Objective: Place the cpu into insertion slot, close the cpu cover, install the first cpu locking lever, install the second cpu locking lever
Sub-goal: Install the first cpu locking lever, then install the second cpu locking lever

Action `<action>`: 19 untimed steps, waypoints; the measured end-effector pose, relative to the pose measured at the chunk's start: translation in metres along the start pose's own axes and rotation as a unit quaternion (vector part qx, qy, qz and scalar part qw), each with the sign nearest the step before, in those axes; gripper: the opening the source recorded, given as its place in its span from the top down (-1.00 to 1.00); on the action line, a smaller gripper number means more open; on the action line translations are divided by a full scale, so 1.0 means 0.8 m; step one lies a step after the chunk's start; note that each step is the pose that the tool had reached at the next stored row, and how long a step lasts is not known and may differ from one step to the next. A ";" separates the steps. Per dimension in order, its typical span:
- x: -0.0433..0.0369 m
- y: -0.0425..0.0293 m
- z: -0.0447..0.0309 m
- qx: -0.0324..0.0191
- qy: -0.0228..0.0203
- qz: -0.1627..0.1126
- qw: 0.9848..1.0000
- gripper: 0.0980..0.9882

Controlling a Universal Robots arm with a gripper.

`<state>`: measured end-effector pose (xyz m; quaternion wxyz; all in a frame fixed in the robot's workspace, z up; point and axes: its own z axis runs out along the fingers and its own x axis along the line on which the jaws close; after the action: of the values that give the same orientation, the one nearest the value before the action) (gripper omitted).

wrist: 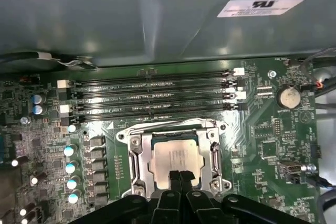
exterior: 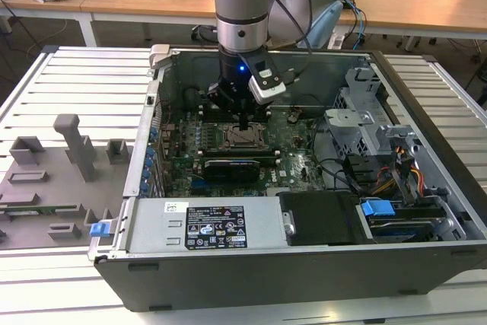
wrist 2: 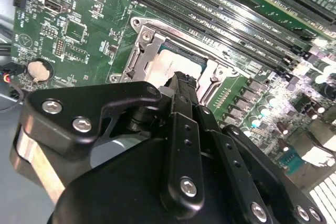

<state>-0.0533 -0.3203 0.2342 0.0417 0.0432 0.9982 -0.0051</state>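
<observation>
Hanging over the open computer case [exterior: 426, 188] in the upper middle of the exterior view, the gripper [exterior: 242, 121] points down at the insertion slot [exterior: 242, 138] on the green motherboard [exterior: 297, 154]. In the first wrist view its 2 fingers [wrist: 175, 178] are pressed together with nothing between them, their tips at the lower middle of the frame, just over the near edge of the cpu [wrist: 176, 157]. The cpu lies flat inside the insertion slot [wrist: 137, 153], silver face up. The cpu cover [wrist: 210, 150] sits down around the chip as a grey metal frame. In the second wrist view the closed fingers [wrist 2: 181, 85] reach to the chip [wrist 2: 165, 64] at the frame's centre. 4 long memory slots [wrist: 152, 95] run across the middle of the first wrist view, beyond the socket.
</observation>
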 end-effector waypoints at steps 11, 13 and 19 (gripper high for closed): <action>-0.001 -0.0001 -0.0102 0.004 0.000 0.000 1.000 0.98; -0.001 -0.0001 -0.0102 0.004 0.000 0.000 1.000 0.98; -0.001 -0.0001 -0.0132 0.003 0.000 0.000 1.000 0.98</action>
<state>-0.0533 -0.3203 0.2448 0.0418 0.0431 0.9982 -0.0086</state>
